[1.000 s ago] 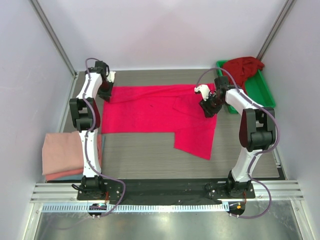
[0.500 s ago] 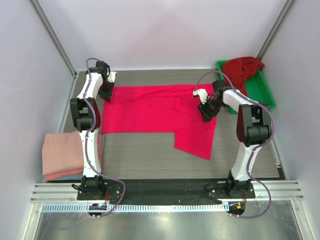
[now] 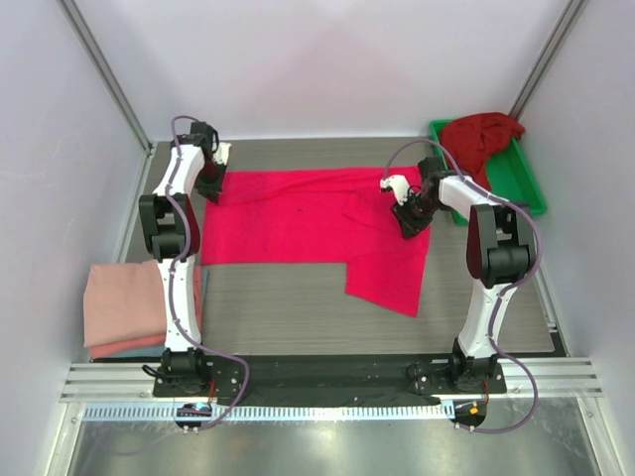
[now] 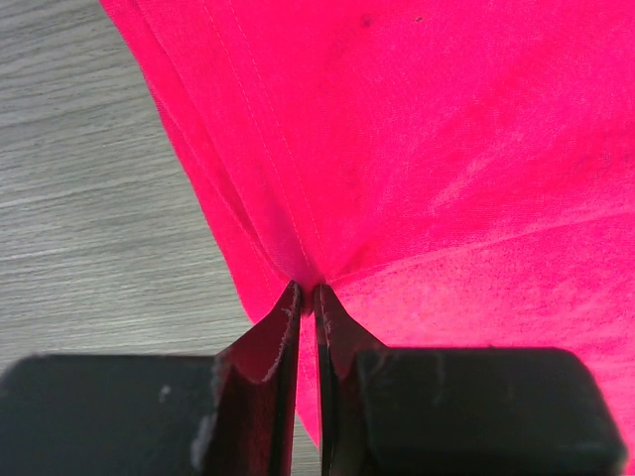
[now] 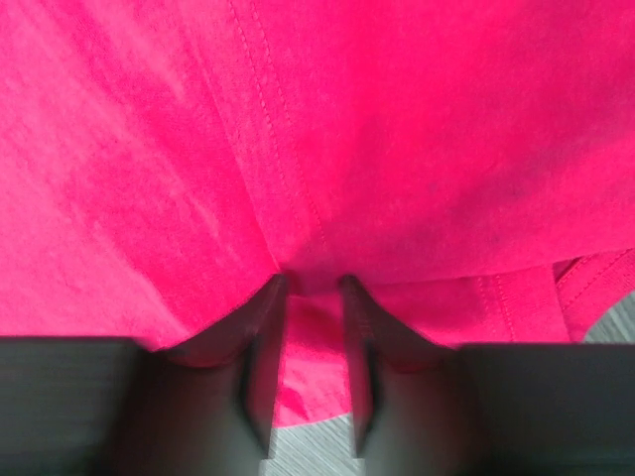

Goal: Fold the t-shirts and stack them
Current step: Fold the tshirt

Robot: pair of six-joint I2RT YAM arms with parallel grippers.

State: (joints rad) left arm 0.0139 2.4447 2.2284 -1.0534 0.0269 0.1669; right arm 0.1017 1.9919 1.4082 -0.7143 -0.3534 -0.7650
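Observation:
A bright pinkish-red t-shirt (image 3: 298,218) lies spread on the table, its right part folded into a flap reaching toward me. My left gripper (image 3: 210,188) is at the shirt's far left corner and is shut on the cloth (image 4: 417,198), which bunches at its tips (image 4: 306,288). My right gripper (image 3: 407,220) is down on the shirt's right side near the right edge. Its jaws (image 5: 313,283) stand a little apart with a fold of the cloth (image 5: 317,337) between them. A darker crimson t-shirt (image 3: 481,134) lies crumpled at the far right. Folded salmon-pink t-shirts (image 3: 124,307) are stacked at the near left.
The crimson shirt lies in a green tray (image 3: 521,183) at the far right corner. White walls with metal posts close in the table on three sides. The arms' base rail (image 3: 317,377) runs along the near edge.
My right gripper has shifted slightly left and farther onto the shirt, and its jaws have narrowed around the cloth. The left arm has not moved.

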